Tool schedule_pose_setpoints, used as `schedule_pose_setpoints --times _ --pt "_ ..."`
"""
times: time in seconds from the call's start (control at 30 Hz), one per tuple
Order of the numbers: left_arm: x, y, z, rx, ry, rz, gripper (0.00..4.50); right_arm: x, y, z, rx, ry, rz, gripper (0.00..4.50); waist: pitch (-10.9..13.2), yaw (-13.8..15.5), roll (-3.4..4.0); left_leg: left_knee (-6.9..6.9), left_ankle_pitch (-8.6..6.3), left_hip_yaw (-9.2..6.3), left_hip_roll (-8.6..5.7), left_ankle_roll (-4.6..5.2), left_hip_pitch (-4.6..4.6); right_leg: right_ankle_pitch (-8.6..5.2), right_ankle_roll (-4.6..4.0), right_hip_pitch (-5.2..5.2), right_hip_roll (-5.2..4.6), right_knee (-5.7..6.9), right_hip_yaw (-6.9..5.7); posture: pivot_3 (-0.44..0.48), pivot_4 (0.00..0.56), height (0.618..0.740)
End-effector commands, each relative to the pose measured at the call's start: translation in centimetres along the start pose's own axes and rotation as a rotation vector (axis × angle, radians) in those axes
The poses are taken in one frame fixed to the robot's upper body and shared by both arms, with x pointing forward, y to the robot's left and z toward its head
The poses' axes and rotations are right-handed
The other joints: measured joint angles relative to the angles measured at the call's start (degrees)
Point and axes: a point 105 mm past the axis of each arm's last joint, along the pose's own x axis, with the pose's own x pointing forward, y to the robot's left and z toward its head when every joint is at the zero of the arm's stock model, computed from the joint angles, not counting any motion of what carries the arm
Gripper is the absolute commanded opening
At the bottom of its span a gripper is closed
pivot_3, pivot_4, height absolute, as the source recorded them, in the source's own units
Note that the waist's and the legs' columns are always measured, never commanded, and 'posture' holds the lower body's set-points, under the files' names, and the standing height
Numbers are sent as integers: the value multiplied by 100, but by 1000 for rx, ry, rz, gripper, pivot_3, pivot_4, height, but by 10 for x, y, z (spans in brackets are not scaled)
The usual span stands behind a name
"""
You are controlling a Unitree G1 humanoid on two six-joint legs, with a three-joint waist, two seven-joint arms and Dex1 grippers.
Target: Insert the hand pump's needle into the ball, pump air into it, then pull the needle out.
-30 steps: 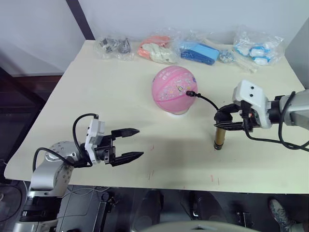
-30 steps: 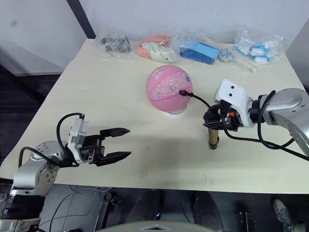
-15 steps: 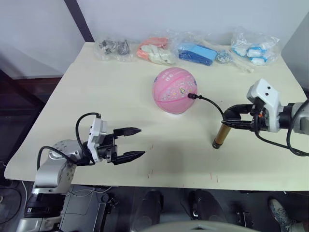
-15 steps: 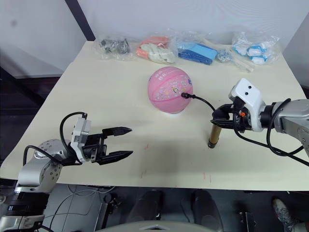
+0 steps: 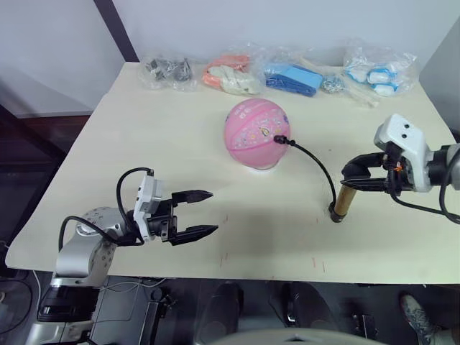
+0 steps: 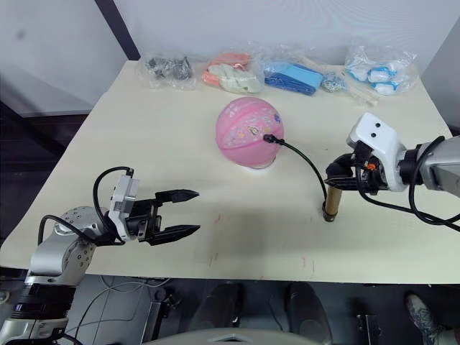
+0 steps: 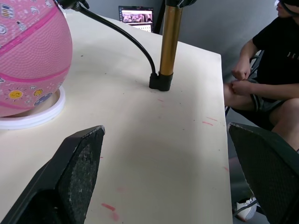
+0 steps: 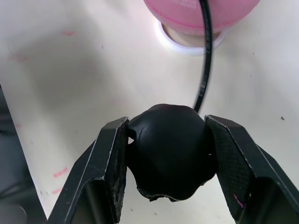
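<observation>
A cream table (image 5: 180, 144) stands against a pale wall (image 5: 237, 21); the floor (image 5: 29, 154) beneath looks dark, perhaps wood.

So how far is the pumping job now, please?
Done: the needle sits in the ball. In hand: the right gripper is shut on the handle of the hand pump, which stands on the table. Left: pumping, then pulling the needle out. The left gripper hovers open.

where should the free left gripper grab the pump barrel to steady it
Low on the gold barrel of the hand pump, just above its black base, coming in level from the robot's left. The pump stands nearly upright with the right gripper already clamped on its top, and the hose leaves the base toward the ball, so stay above it.
</observation>
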Motion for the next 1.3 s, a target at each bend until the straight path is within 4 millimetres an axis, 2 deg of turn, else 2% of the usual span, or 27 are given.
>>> schedule_pose_setpoints --times 0.03,0.47,0.67,0.9,1.1,1.3 --pt "1 0 7 39 -8 -2 4500 -2 -4 -3 -72 66 -29 2060 0 1 0 0 0 -2 0 0 -1 0 0 0 0 -1 -2 0 150 740" --pt "4 -1 8 52 -6 -5 4500 14 3 -2 -241 140 17 2060 -2 2 -2 10 0 3 1 0 1 3 5 1 0 2 4 0 150 740" --pt "4 -1 9 53 -6 -2 4500 14 2 -1 -255 143 23 2060 -3 3 -5 14 1 3 1 -1 2 6 6 2 0 3 6 0 150 740" --pt "6 -2 11 52 -10 -2 4500 3 -15 7 -347 176 -83 2060 -3 2 -5 14 1 5 1 0 2 10 6 2 0 3 7 0 150 740" --pt "8 -1 11 52 -14 -5 4500 3 -21 7 -330 162 -131 2060 -3 0 -5 14 1 8 1 -1 2 11 6 1 -1 3 10 0 150 740" --pt "9 -1 12 52 -15 -8 4500 -1 -37 10 -321 145 -242 2060 -3 1 -5 15 1 11 1 -1 3 13 7 0 -1 4 13 0 150 740"
